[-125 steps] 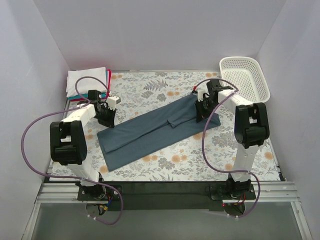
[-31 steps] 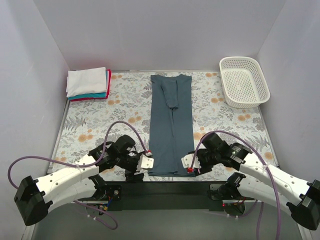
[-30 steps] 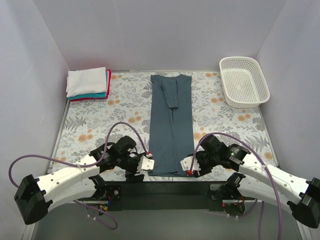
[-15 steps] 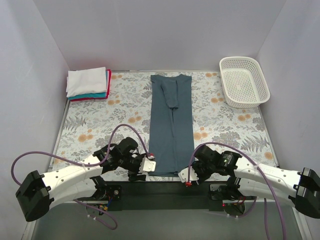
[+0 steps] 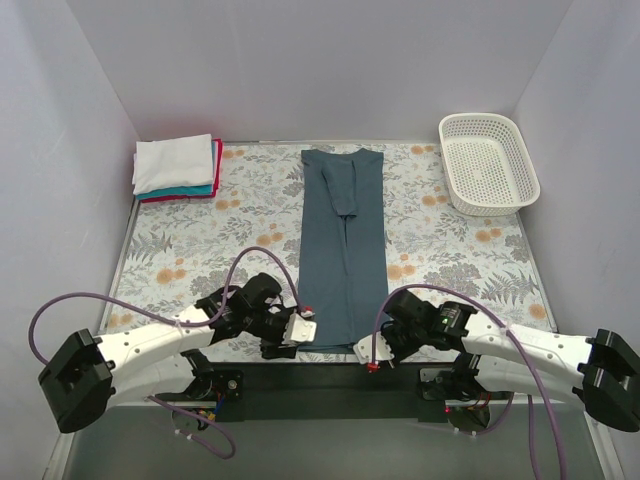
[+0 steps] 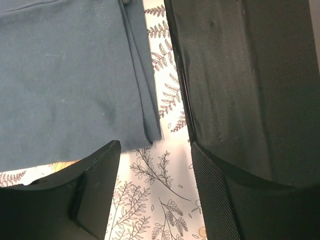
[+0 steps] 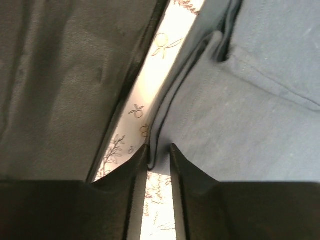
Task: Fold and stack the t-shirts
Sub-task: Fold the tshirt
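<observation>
The slate-blue shirt [image 5: 343, 240] is lying as a long narrow strip down the middle of the flowered table [image 5: 200, 250], with a sleeve folded in at the far end and the hem reaching the near edge. Both arms are reaching low for that hem, so the step in hand looks like taking the two near corners to fold the strip away toward the far end. The left gripper [image 6: 152, 150] is hovering with its fingers wide apart, and the near left corner of the hem is lying just ahead of the gap, not yet between them. It is needing to push further in over the cloth before closing, so that every layer is sitting inside, since the wrist view is showing several edges stacked at that corner. The right gripper [image 7: 158, 150] is sitting with its fingers drawn close, and the folded right edge is running into the narrow gap at their tips; whether they are actually pinching it I cannot tell. A clean fold is depending on both sides taking equal depth and all layers, then rising together and travelling at one pace, or the strip is likely going to skew and the side folds open. The stack of white, teal and red shirts [image 5: 177, 167] is waiting at the far left corner, well apart from the strip
</observation>
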Robot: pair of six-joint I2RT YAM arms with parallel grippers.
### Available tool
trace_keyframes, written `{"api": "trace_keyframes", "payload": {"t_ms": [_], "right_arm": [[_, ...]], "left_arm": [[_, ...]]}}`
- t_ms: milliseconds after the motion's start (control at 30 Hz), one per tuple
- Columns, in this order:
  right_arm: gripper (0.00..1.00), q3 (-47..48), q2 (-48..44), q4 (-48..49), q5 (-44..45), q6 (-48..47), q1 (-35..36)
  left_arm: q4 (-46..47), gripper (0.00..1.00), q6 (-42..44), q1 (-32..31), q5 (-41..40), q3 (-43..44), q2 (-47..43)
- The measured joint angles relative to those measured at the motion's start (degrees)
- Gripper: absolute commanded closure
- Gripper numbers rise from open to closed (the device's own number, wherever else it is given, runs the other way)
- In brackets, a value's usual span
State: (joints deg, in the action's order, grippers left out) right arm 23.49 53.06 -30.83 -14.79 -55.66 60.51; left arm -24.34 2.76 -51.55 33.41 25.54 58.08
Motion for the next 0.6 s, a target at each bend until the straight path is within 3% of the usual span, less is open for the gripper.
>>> {"api": "trace_keyframes", "payload": {"t_ms": [100, 533, 600], "right_arm": [[0.77, 0.0, 1.11, 1.51, 0.55, -0.04, 0.0], [0.98, 0.0, 2.12, 4.11, 2.21, 0.42, 0.0], [0.99, 0.0, 2.12, 4.2, 2.36, 0.63, 0.0]], "left_arm": [[1.22, 0.52, 0.63, -0.63, -0.74, -0.02, 1.73], [9.49, 0.57, 4.83, -6.08, -6.45, -2.4, 6.67], [11.3, 0.69, 5.01, -7.04, -7.17, -2.84, 6.88]]}}
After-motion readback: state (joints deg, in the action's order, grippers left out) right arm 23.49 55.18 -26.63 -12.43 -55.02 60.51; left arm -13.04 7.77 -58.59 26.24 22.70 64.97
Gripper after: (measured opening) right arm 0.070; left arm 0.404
